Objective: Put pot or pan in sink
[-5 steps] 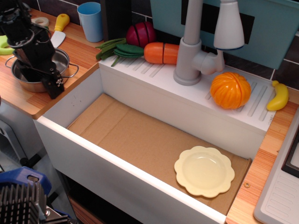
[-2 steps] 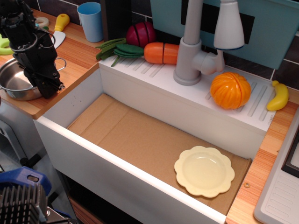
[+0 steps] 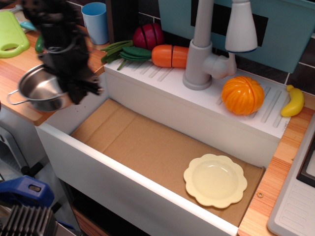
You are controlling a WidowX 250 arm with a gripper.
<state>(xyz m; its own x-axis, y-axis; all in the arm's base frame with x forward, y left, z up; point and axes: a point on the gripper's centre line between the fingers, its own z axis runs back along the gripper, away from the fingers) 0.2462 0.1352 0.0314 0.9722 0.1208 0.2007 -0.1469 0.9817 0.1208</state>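
The small shiny steel pot (image 3: pixel 42 91) hangs tilted over the wooden counter's edge, just left of the sink's left wall; one wire handle sticks out to its left. My black gripper (image 3: pixel 80 92), blurred by motion, is shut on the pot's right rim. The white sink (image 3: pixel 123 169) with its brown cardboard floor lies right and below. The grey faucet (image 3: pixel 202 44) stands on the sink's back ledge.
A pale yellow scalloped plate (image 3: pixel 215 180) lies in the sink's front right corner. On the back ledge are a carrot (image 3: pixel 170 55), green beans (image 3: pixel 125 51), an orange pumpkin (image 3: pixel 242 95) and a banana (image 3: pixel 294 102). A blue cup (image 3: pixel 95 22) and a green cutting board (image 3: pixel 11 34) sit on the counter.
The gripper has moved right and toward the sink, carrying the pot with it; the pot has come up off the counter and tilted.
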